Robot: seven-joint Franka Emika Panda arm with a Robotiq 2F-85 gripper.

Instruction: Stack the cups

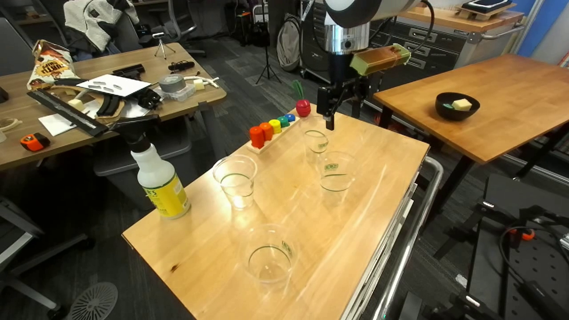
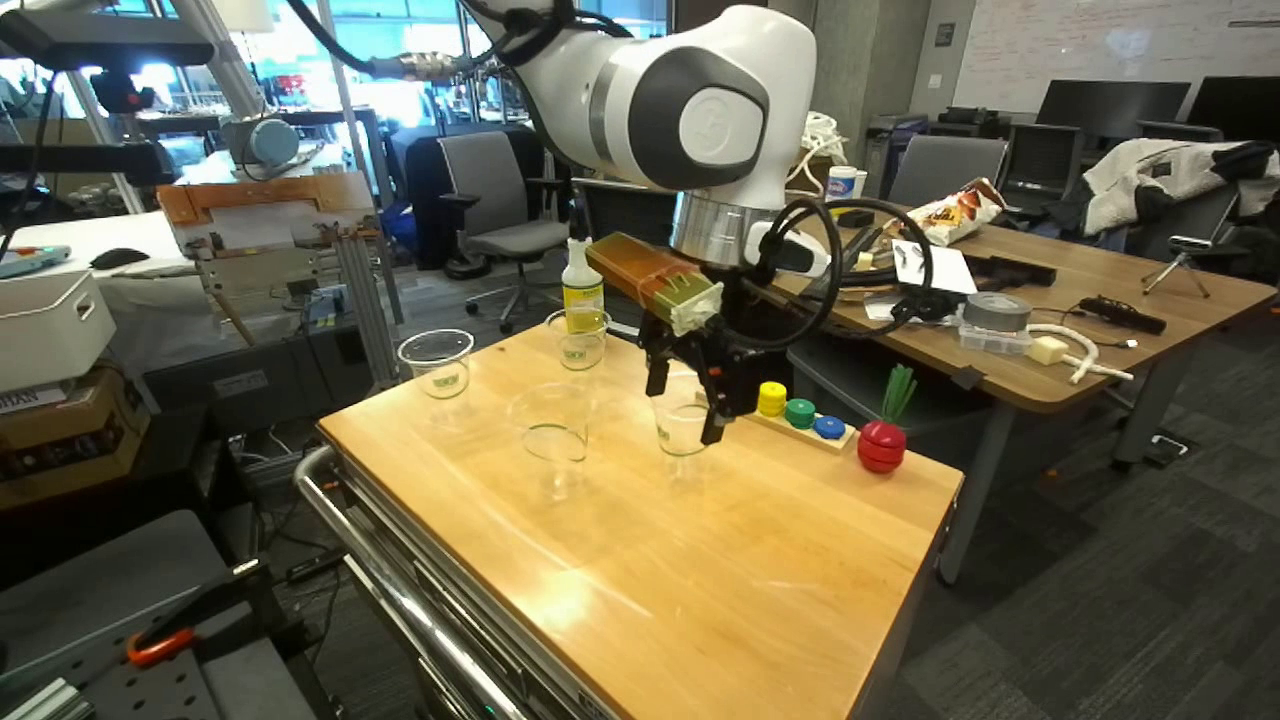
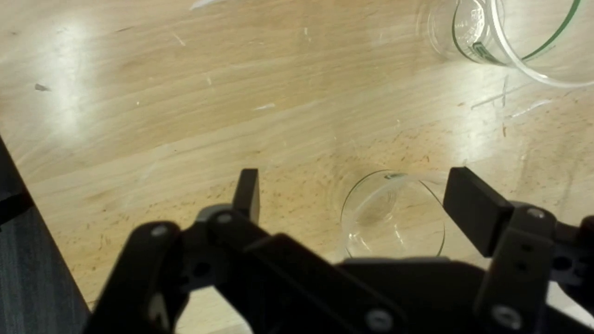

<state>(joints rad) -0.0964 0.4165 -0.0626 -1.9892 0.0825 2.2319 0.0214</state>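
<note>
Several clear plastic cups stand upright and apart on the wooden tabletop. In an exterior view they are a cup near the spray bottle [image 1: 235,182], a cup at the front [image 1: 268,260], a cup toward the middle [image 1: 337,174] and a cup at the back [image 1: 314,144]. My gripper [image 2: 684,410] is close to that back cup [image 2: 680,430], its jaws wide apart. Seen from the wrist, this cup [image 3: 394,218] lies between the fingers' outlines, nearer the right one, partly hidden by the gripper body. I cannot tell whether the fingertips are above its rim or beside it. Nothing is gripped.
A spray bottle with a yellow label [image 1: 166,191] is at the table's edge. Coloured pegs on a wooden strip [image 1: 273,133] and a red radish toy [image 1: 303,108] line the far side. Another cup's rim [image 3: 515,58] shows at the wrist view's upper right.
</note>
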